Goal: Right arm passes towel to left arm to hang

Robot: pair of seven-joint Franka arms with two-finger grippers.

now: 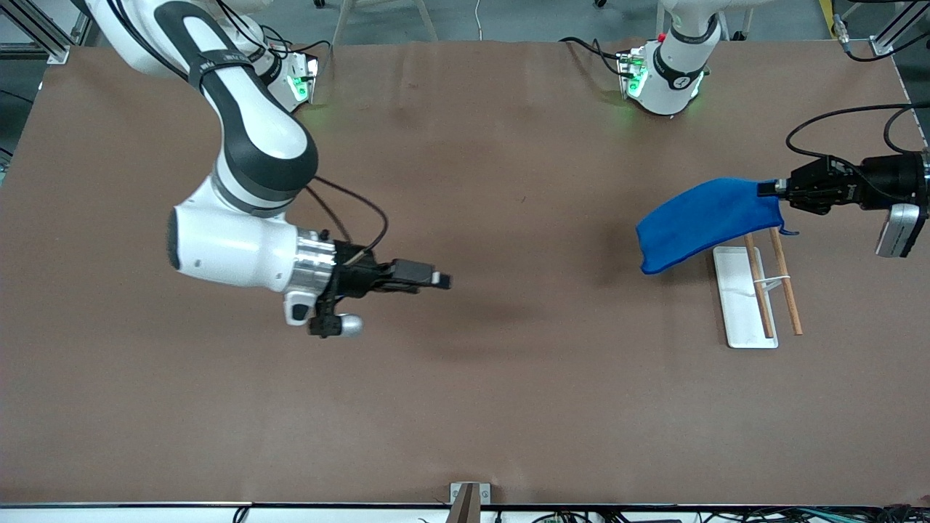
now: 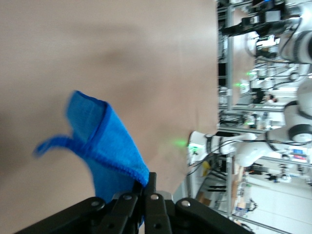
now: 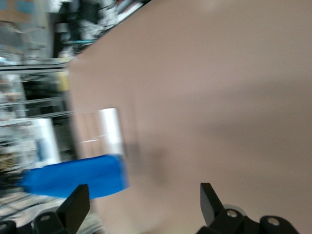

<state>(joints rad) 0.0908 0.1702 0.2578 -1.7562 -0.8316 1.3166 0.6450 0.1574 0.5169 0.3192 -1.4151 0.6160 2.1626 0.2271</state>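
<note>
- Front view: the left tool (image 1: 764, 189) is clenched on one corner of the towel (image 1: 701, 221), which hangs in the air, draped down over the rack (image 1: 737, 305) with its two wooden rails (image 1: 786, 282) at the left arm's end of the desk (image 1: 465, 407). The right tool (image 1: 440, 279) hovers over the middle of the desk, released and empty. Handover looks done; hanging is the step in hand.
- Left wrist view: the towel (image 2: 105, 146) is pinched between shut fingers (image 2: 148, 187), its loop dangling free.
- Right wrist view: the fingers (image 3: 209, 200) stand wide apart with nothing between them; the towel (image 3: 73, 178) and rack (image 3: 105, 131) lie well apart from them.
- Next, I judge, the left arm must carry the cloth across the rails, lower it, and let go; the right arm waits.
</note>
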